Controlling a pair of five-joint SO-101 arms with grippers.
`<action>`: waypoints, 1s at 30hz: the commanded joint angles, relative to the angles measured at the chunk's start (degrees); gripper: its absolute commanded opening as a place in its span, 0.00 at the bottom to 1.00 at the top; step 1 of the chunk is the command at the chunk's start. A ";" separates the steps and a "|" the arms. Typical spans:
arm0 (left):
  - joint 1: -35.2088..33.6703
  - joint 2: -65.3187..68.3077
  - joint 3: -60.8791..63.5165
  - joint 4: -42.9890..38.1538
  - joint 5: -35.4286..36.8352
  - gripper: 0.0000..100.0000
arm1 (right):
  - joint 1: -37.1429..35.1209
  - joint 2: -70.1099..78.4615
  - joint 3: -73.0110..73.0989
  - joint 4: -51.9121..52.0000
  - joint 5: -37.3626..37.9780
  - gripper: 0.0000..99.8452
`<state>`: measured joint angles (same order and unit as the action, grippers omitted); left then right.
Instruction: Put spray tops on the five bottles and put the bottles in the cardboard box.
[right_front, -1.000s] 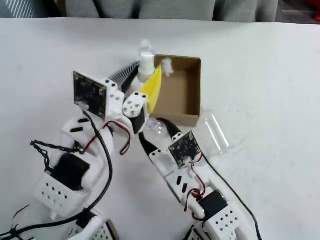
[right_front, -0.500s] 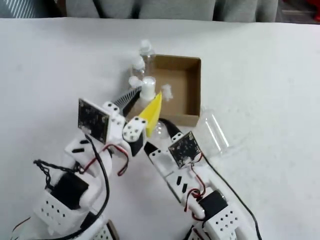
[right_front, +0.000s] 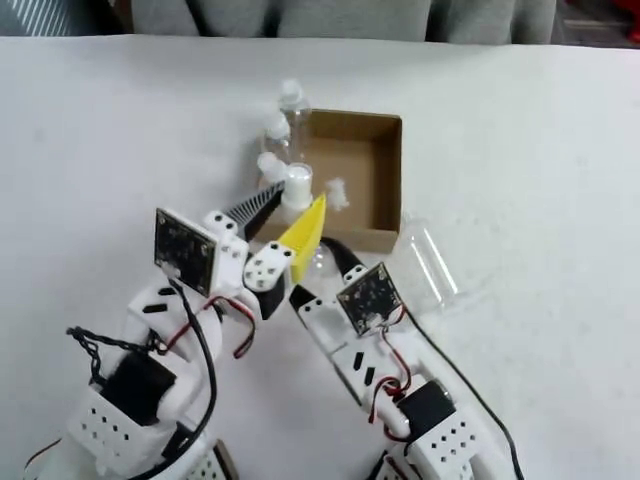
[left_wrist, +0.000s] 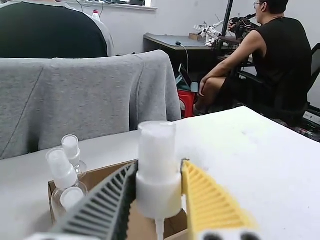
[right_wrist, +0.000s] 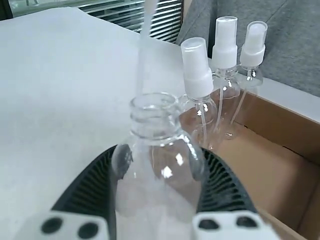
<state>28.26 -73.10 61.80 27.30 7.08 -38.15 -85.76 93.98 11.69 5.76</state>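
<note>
left wrist view, fingers (left_wrist: 212, 207) gripping spray top (left_wrist: 157, 172)

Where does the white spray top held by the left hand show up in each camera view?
High view: the white plastic spray top is mid-picture in the left hand, by the left wall of the brown cardboard box.
Left wrist view: the spray top is low centre, between grey and yellow fingers.
Right wrist view: its thin tube hangs at the top, over the open neck of the clear bottle.
Shared landmark: the cardboard box.
</note>
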 joint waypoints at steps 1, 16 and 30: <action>0.31 -0.48 1.23 0.62 -0.18 0.28 | 0.75 0.31 -2.81 -1.27 -0.26 0.02; 0.22 -9.10 -0.18 4.57 -0.18 0.32 | 1.27 0.31 -2.81 -1.27 -0.18 0.02; -20.09 -14.02 -1.58 18.29 11.16 0.07 | 17.80 0.84 -5.98 -4.26 -0.62 0.02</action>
<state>12.62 -86.37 63.12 40.31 13.93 -24.88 -85.49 91.60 10.64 5.76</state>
